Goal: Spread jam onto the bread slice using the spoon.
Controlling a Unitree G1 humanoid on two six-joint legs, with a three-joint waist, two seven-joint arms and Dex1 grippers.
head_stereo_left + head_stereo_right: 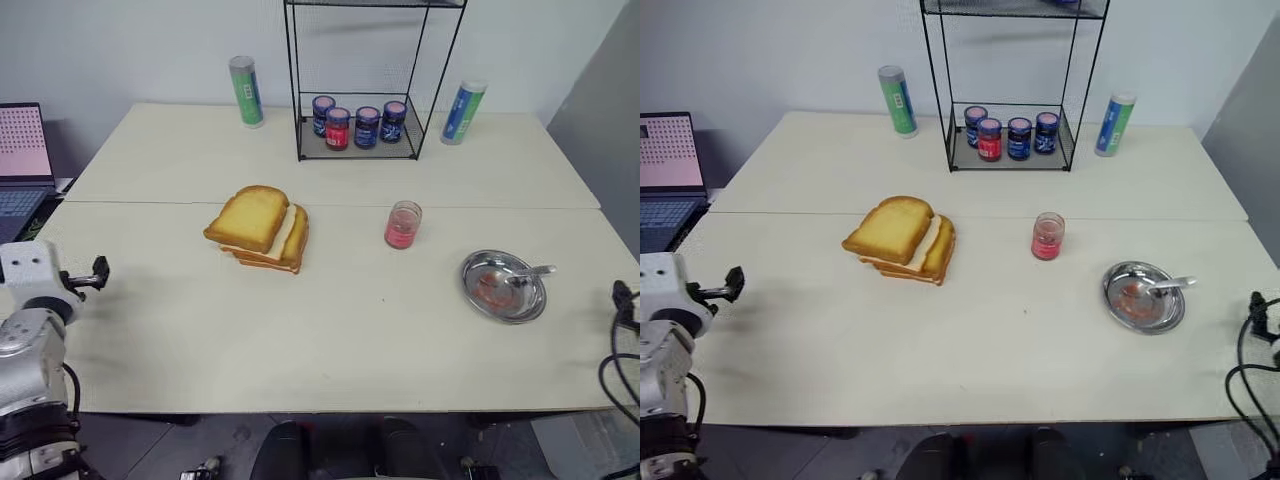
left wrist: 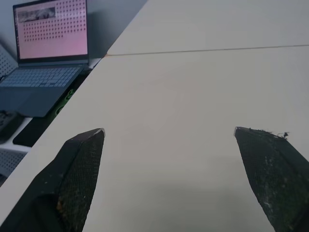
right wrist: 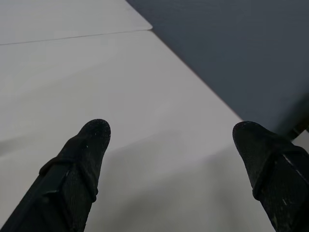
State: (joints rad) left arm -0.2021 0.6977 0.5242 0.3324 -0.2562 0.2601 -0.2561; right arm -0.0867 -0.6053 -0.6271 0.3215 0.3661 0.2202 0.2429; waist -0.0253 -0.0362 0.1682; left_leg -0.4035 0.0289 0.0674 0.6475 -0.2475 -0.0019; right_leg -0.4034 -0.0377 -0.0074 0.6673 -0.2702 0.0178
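Nothing is in hand yet, so the step is to fetch the spoon (image 1: 527, 273). It lies in the steel dish (image 1: 478, 297) at the right of the surface (image 1: 330, 340), bowl down in what looks like a smear of jam, though that is hard to make out, with its handle poking over the rim toward the right edge. The right jaws (image 3: 171, 133) are best for it: come in low over the rim, pinch the thin handle near its free end, and lift straight so the dish does not skate. Then dip into the jar (image 1: 403, 224) before going to the bread (image 1: 248, 217).

Both pairs of jaws stand wide apart and hold nothing. The left jaws (image 2: 169, 133) hover over bare surface at the left edge, near the laptop (image 2: 46, 58), well apart from the bread. The right jaws hover at the right edge, the dish and spoon lying inward from them. The jar stands between dish and bread; the toasted slice tops the stack (image 1: 290, 250) left of centre.
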